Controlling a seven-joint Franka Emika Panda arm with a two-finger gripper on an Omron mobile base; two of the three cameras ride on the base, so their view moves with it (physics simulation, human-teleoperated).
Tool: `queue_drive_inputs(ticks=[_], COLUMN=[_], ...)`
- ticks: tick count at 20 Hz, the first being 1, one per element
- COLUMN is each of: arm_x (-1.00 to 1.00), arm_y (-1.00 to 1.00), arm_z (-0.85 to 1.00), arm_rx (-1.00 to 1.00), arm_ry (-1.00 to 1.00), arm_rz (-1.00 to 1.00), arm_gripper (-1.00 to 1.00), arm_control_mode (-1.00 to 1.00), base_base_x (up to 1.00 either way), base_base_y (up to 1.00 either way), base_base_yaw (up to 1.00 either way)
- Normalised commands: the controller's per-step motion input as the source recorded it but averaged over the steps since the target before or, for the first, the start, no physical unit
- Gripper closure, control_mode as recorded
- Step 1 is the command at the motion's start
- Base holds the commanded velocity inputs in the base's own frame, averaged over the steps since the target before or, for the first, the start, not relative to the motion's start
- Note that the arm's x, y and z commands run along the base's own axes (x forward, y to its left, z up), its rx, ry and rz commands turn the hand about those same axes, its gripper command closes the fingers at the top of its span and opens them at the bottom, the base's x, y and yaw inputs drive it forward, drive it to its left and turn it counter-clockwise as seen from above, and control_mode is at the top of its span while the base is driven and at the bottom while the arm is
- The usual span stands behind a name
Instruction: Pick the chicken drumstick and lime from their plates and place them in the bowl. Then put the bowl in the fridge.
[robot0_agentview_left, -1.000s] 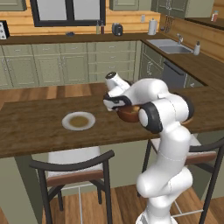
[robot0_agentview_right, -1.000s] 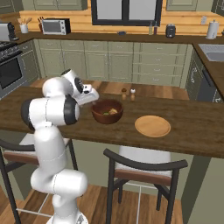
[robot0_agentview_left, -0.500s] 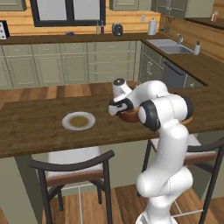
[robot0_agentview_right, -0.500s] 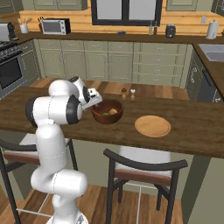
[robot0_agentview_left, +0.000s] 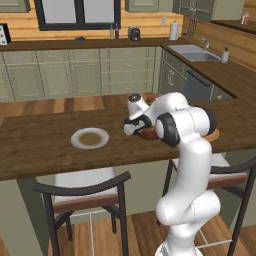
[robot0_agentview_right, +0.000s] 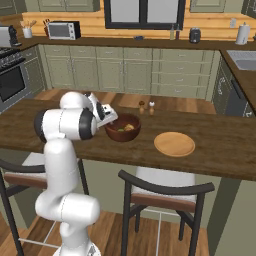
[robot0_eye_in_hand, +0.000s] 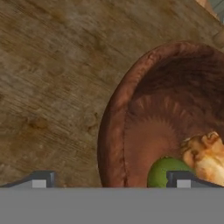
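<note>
Currently spread wide: gripper (robot0_eye_in_hand: 111, 179), straddling bowl (robot0_eye_in_hand: 131, 118) rim. Inside bowl, beside one fingertip: lime (robot0_eye_in_hand: 159, 173) touching chicken drumstick (robot0_eye_in_hand: 203, 155).

From my station the arm (robot0_agentview_left: 187, 165) was glossy white with rounded, bulbous links, black bands at its joints, and a white end effector (robot0_eye_in_hand: 109, 179) tipped with small dark grey fingers (robot0_eye_in_hand: 41, 179).

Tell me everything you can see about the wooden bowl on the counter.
The bowl is deep, round and dark reddish-brown, with wood grain inside. It stands upright on the wooden counter. Inside lie the green lime and the golden chicken drumstick, side by side. The open pincer straddles its near rim, one fingertip inside and one outside.
</note>
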Motion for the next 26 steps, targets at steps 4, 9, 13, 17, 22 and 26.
queue_drive_inputs(ticks=[4, 9, 13, 17, 22, 26], arm_x=[0.08, 0.27, 0.21, 0.03, 0.00, -0.41], arm_y=[-0.03, -0.07, -0.04, -0.04, -0.01, -0.09], arm_z=[-0.20, -0.11, -0.16, -0.09, -0.01, 0.12], arm_rx=[0.00, 0.00, 0.00, 0.00, 0.00, 0.00], arm_ry=[0.00, 0.00, 0.01, 0.01, 0.00, -0.02], arm_rz=[0.00, 0.00, 0.01, 0.00, 0.00, 0.01], arm_gripper=[-1.00, -1.00, 1.00, 1.00, 1.00, 1.00], arm_control_mode=[-1.00, -1.00, -1.00, -1.00, -1.00, -1.00], base_base_x=[0.00, 0.00, 0.00, 0.00, 0.00, 0.00], base_base_y=[0.00, 0.00, 0.00, 0.00, 0.00, 0.00], base_base_yaw=[0.00, 0.00, 0.00, 0.00, 0.00, 0.00])
